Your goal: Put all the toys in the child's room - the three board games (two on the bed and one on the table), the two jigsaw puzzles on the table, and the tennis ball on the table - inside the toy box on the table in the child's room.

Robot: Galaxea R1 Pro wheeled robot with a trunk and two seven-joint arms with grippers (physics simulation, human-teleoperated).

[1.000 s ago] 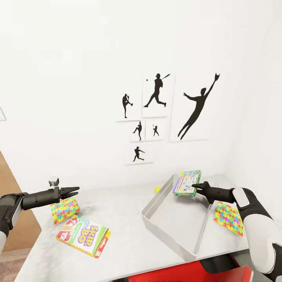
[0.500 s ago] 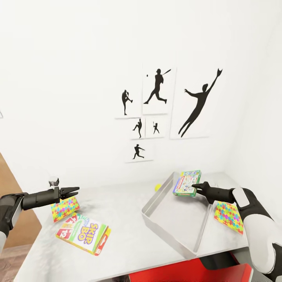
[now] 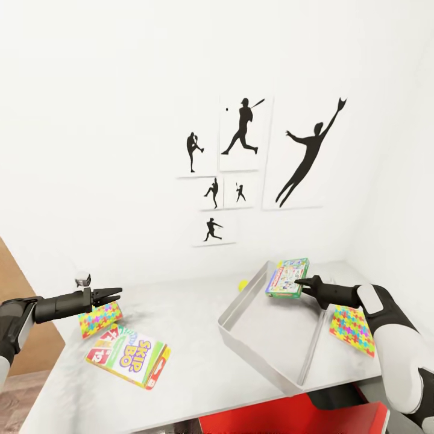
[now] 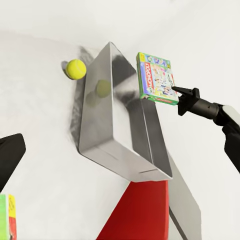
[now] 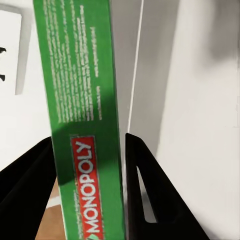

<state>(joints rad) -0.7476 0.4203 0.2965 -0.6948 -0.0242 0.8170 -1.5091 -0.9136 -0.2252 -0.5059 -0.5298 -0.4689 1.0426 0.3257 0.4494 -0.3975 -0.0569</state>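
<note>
Green-edged Monopoly board game box point(image 3: 288, 278) is hanging over the far end of the shallow light-grey toy box point(image 3: 263, 355), with the right gripper point(image 3: 299, 283) clamped on its edge; in the right wrist view the two black fingers point(image 5: 150, 192) are pressing on either side of the green spine point(image 5: 82, 120). Toy box is sitting at an angle on the long pale grey worktop point(image 3: 193, 337), with nothing lying on its floor. Small yellow-green tennis ball point(image 3: 243, 285) is resting on the worktop just beside the bin's far wall, and it is showing beside that wall in the left wrist view too point(image 4: 76, 69). One bright jigsaw-pattern box point(image 3: 348, 323) is lying to the right of the bin, under the right arm. Left gripper point(image 3: 113, 293) is hovering with its fingers wide open, holding nothing, above the second jigsaw-pattern box point(image 3: 99, 319), which is lying just beside the red-yellow-green "SKIP-BO" box point(image 3: 128, 355).
</note>
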